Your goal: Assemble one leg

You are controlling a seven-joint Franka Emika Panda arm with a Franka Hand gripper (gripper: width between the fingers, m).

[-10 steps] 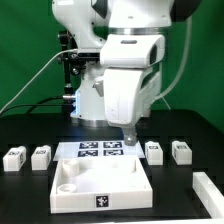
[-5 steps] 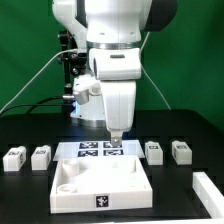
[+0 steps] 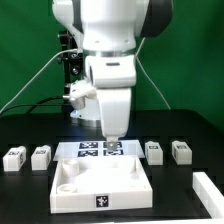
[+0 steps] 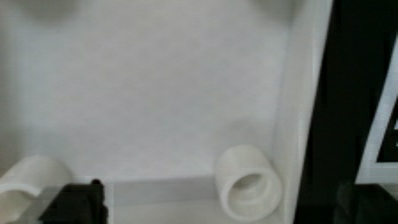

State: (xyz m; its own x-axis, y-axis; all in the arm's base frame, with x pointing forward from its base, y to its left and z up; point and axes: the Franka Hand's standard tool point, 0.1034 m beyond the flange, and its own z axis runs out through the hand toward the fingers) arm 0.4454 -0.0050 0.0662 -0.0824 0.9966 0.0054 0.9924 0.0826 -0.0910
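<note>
Four legs, small white blocks with tag markers, stand on the black table in the exterior view: two at the left point(image 3: 14, 158) point(image 3: 41, 155) and two at the right point(image 3: 154, 151) point(image 3: 181, 150). My gripper point(image 3: 112, 138) hangs above the back edge of the big white square tray point(image 3: 100, 186), far from every leg. In the wrist view the gripper point(image 4: 217, 205) looks down on the tray floor point(image 4: 160, 90) with a round corner socket point(image 4: 249, 182). Two dark fingertips show; the jaws stand wide apart with nothing between them. No leg shows in the wrist view.
The marker board point(image 3: 92, 149) lies just behind the tray, under the gripper. A long white piece point(image 3: 208, 189) lies at the exterior view's front right. A black frame point(image 3: 72, 70) and a green backdrop stand behind the arm.
The gripper has moved toward the exterior view's left, from over the tray's back right to over its back middle, and the wrist has turned. No part has moved.
</note>
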